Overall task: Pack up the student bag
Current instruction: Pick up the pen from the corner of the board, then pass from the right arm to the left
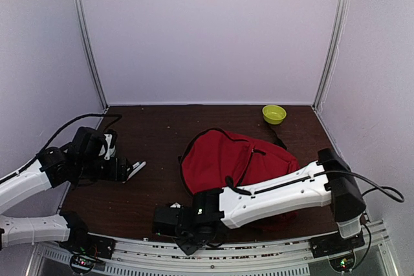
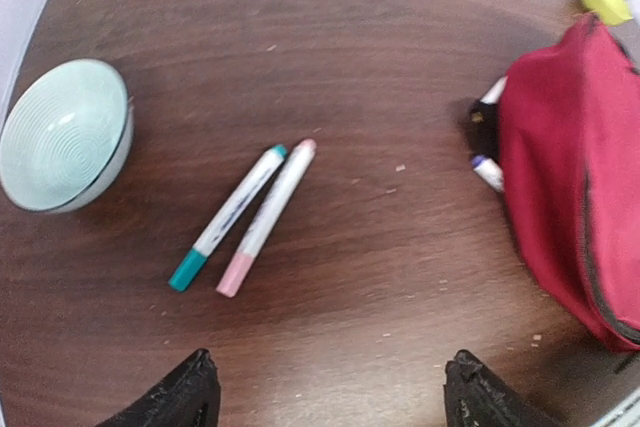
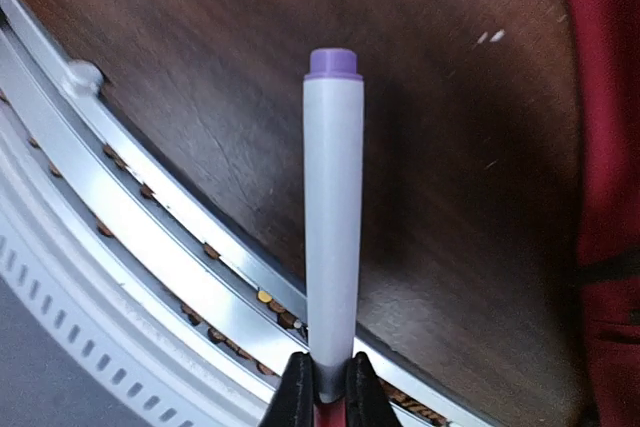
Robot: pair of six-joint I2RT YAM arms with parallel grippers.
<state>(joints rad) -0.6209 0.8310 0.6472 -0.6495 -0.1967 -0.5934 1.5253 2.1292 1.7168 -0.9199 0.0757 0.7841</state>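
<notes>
We see our right gripper (image 3: 327,392) clamped on a purple-capped marker (image 3: 333,217) at the near edge of the table (image 1: 155,134); our left gripper (image 2: 330,397) is spread wide; the student bag (image 1: 233,159) lies centre-right.

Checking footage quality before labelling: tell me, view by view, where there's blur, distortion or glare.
Top external: soft, even light, no glare, student bag in focus. Left wrist: teal marker and pink marker sharp, dark fingertips blurred. Right wrist: purple-capped marker crisp in the right gripper, metal rail bowed by the lens.
</notes>
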